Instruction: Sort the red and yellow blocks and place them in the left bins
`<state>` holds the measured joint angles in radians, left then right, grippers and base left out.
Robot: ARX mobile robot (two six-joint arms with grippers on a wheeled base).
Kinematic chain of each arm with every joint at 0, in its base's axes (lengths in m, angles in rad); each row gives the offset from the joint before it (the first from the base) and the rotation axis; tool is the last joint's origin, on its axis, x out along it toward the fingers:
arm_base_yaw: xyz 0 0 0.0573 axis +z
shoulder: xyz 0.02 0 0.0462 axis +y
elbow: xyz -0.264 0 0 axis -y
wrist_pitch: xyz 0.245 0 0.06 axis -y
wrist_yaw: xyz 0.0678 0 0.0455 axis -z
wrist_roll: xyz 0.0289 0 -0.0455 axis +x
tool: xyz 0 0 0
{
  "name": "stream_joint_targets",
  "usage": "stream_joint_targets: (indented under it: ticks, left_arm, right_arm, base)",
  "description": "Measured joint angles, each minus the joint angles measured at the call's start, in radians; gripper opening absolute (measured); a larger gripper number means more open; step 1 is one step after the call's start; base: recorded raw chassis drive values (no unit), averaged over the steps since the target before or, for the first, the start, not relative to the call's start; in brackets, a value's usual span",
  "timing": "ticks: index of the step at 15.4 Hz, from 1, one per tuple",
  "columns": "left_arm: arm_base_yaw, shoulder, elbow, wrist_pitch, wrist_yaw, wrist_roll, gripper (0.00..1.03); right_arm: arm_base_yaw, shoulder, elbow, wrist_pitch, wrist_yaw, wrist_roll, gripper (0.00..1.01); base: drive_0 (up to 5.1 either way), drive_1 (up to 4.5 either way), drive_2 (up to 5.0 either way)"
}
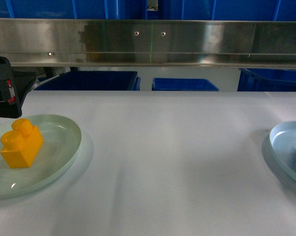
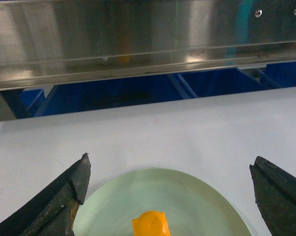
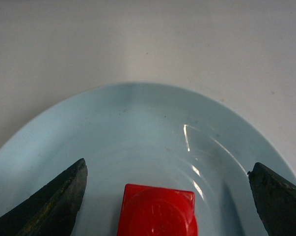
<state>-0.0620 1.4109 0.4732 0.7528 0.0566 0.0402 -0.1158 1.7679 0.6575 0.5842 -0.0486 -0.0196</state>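
**Two blocks on two plates, both sets of fingers spread wide**

Head view: the yellow block sits on the pale green plate at the left of the white table, studs up. The left gripper shows only as a dark body at the left edge, above and just behind the plate. A pale blue plate is cut off at the right edge. Beyond the table, under a steel rail, stand the blue bins, where the blocks apparently belong.

Left wrist view: the left gripper hangs over the green plate with its fingers wide apart and holding nothing. The yellow block lies centred between them at the bottom edge, but the gripper points nearly level, not straight down.

Right wrist view: the right gripper is equally wide open and empty above the blue plate, with a red block between its fingers, not touched. Neither block has been picked up yet.
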Motion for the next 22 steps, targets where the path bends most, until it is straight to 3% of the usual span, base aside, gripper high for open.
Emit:
stream_joint_targets:
  ticks: [2, 6, 9, 10, 11, 12, 15, 18, 20, 22]
  left_arm:
    - [0.000, 0.000, 0.000, 0.000, 0.000, -0.005, 0.98]
    - [0.000, 0.000, 0.000, 0.000, 0.000, -0.006, 0.98]
    - [0.000, 0.000, 0.000, 0.000, 0.000, -0.006, 0.98]
    - [0.000, 0.000, 0.000, 0.000, 0.000, -0.006, 0.98]
    - [0.000, 0.000, 0.000, 0.000, 0.000, -0.006, 0.98]
    - [0.000, 0.000, 0.000, 0.000, 0.000, -0.006, 0.98]
    - [0.000, 0.000, 0.000, 0.000, 0.000, -0.006, 0.98]
    - [0.000, 0.000, 0.000, 0.000, 0.000, -0.006, 0.98]
    - [0.000, 0.003, 0.024, -0.060, -0.025, -0.022, 0.98]
    - [0.000, 0.027, 0.114, -0.151, -0.051, -0.071, 0.98]
  right_arm:
    - [0.003, 0.036, -0.010, 0.016, 0.000, 0.000, 0.95]
    - [-0.017, 0.063, -0.043, 0.127, 0.007, -0.008, 0.55]
    - [-0.017, 0.060, -0.051, 0.156, 0.005, -0.008, 0.46]
    - [-0.022, 0.024, -0.076, 0.172, -0.018, -0.008, 0.32]
    - [-0.022, -0.154, -0.107, 0.145, -0.080, -0.007, 0.30]
    - [-0.023, -0.429, -0.157, 0.014, -0.169, 0.009, 0.30]
    - [-0.042, -0.763, -0.249, -0.188, -0.250, 0.032, 0.30]
    - [-0.001, -1.081, -0.312, -0.387, -0.270, 0.030, 0.30]
    - [0.012, -1.119, -0.327, -0.365, -0.266, 0.026, 0.30]
    - [0.011, -1.094, -0.347, -0.361, -0.262, 0.026, 0.30]
  base:
    - [0.0, 0.00, 0.0]
    - [0.0, 0.00, 0.0]
    - [0.0, 0.00, 0.0]
    - [0.0, 0.00, 0.0]
    - [0.0, 0.00, 0.0]
    - [0.0, 0.00, 0.0]
    - [0.0, 0.00, 0.0]
    - [0.0, 0.00, 0.0]
    - [0.0, 0.00, 0.0]
    - [0.0, 0.00, 0.0]
